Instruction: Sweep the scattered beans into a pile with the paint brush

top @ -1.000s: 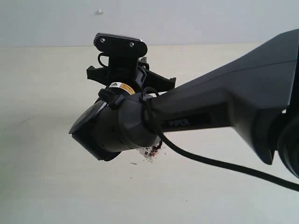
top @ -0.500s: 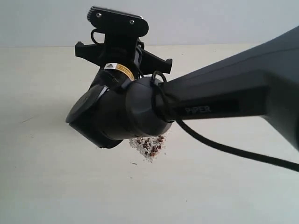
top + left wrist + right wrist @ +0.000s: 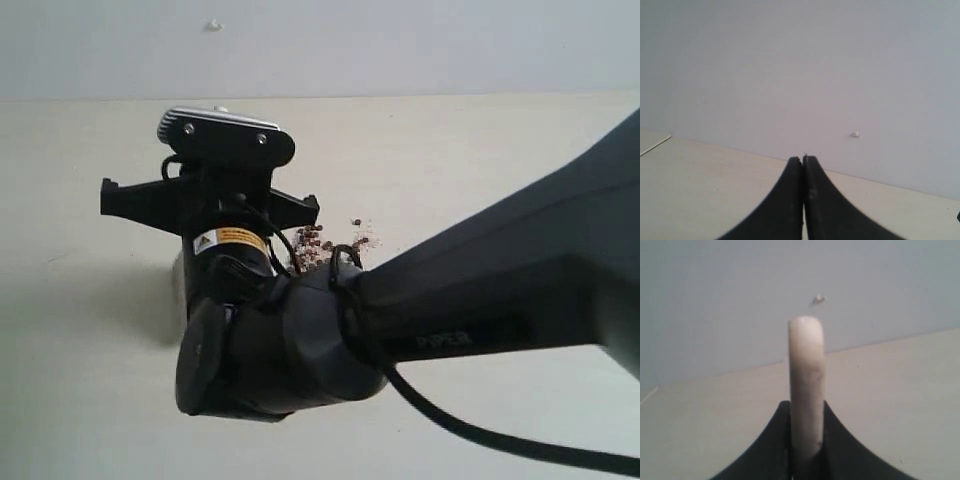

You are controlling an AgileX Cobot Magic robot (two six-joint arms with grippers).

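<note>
Pale surface (image 3: 900, 390), grey wall (image 3: 715, 300). Paint brush (image 3: 806, 380): handle pinched between right jaws, long axis straight out past their tips (bristles hidden). Left jaws pressed together.

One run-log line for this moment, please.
right gripper: shut on paint brush handle | left gripper: shut, empty | beans: loose cluster, partly hidden by right arm

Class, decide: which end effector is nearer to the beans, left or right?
Right. The right end effector, gripping the paint brush, sits close beside the beans; the left end effector faces the wall, with no beans in its view.
</note>
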